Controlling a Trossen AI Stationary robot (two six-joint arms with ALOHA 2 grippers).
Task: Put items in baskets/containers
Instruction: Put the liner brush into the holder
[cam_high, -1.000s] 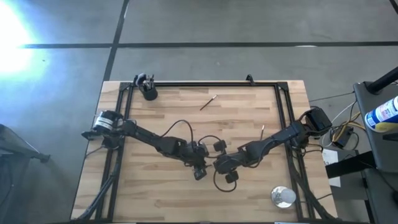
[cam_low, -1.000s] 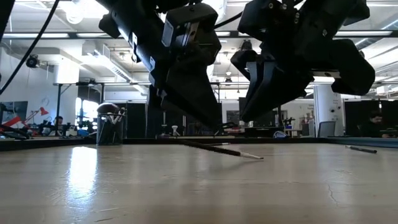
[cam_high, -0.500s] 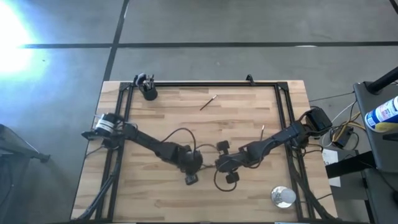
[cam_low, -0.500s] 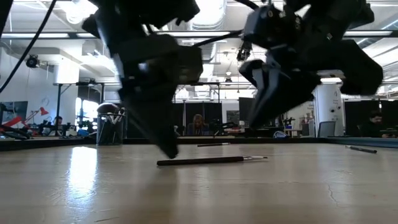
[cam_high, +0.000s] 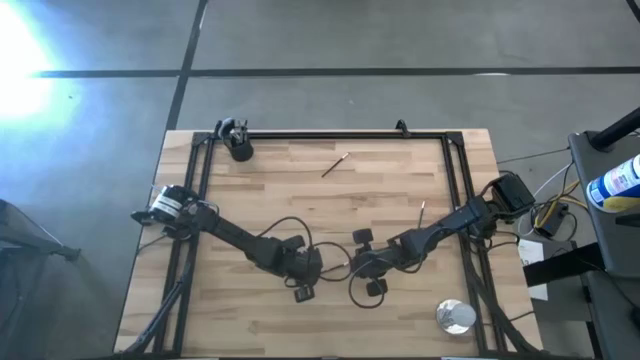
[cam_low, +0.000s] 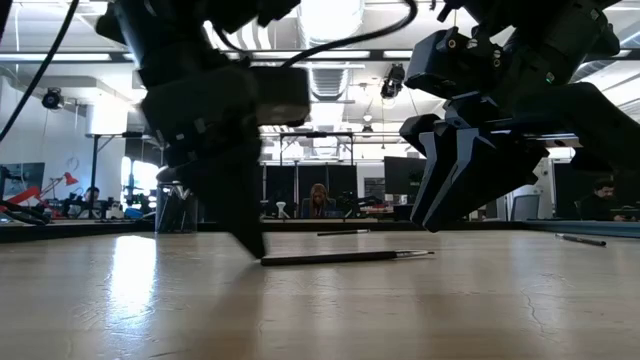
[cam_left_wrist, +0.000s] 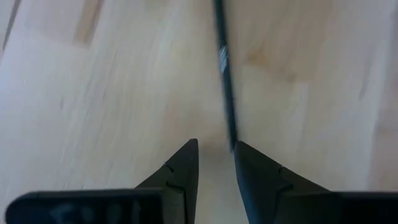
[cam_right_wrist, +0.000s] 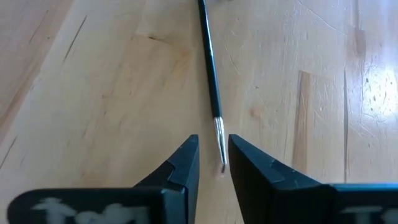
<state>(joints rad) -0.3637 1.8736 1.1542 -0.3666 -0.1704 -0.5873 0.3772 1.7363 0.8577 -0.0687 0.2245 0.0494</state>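
Brush (cam_low: 345, 257) lies mid-table between both pincers, edges distant.

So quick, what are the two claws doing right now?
Left gripper: fingers nearly shut, empty, beside the brush.
Right gripper: fingers nearly shut, empty, at its tip.

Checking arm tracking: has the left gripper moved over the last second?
Yes. In the high view the left gripper has shifted leftward, toward the table's near edge, away from the right gripper.

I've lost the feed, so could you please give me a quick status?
Left gripper at the handle end of the slim dark brush, right gripper open over its tip. Brush flat on table. Black cup far corner. Nothing blocking.
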